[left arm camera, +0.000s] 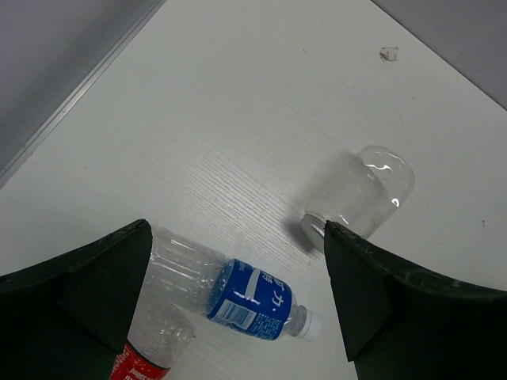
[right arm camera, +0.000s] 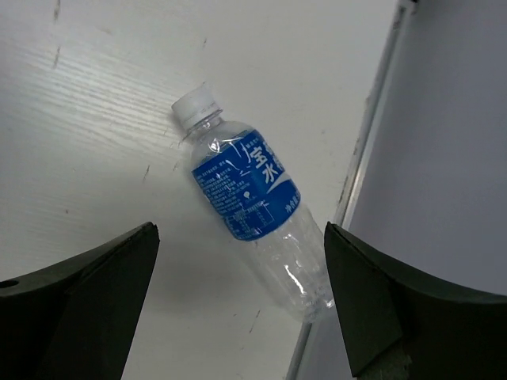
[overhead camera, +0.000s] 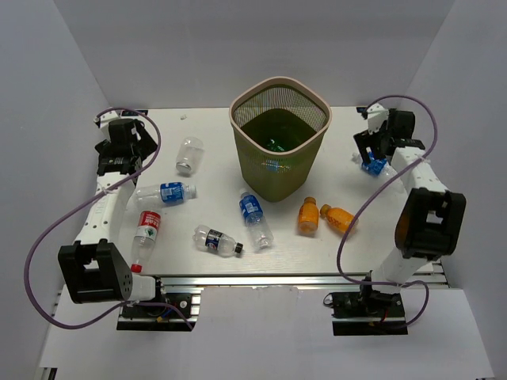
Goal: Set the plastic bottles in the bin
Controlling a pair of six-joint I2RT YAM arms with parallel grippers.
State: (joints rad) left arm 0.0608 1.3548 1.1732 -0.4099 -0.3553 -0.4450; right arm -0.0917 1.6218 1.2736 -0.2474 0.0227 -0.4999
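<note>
Two robot arms reach over a white worktop strewn with small plastic bottles lying on their sides. The right claw hovers with its fingers spread apart and holds nothing; directly beneath it a blue-labelled bottle lies slanted across the gap, its base end at the worktop's edge rail, just beside the wall. The left claw is likewise spread wide and empty; a second blue-labelled bottle lies beneath it, a red-labelled bottle sits just beside that one near one finger, and an unlabelled bottle lies ahead of the other finger. The bin, olive mesh with a pale pink rim, stands between the two claws and well apart from each; two orange bottles lie behind the right claw, toward the arm bases, so most of the job looks undone. Likely risks: descending on the right, a finger may strike the rail or wall; the slanted, round bottle may roll or squirt free as the fingers close; on the left, the neighbouring bottle may be caught or knocked aside.
</note>
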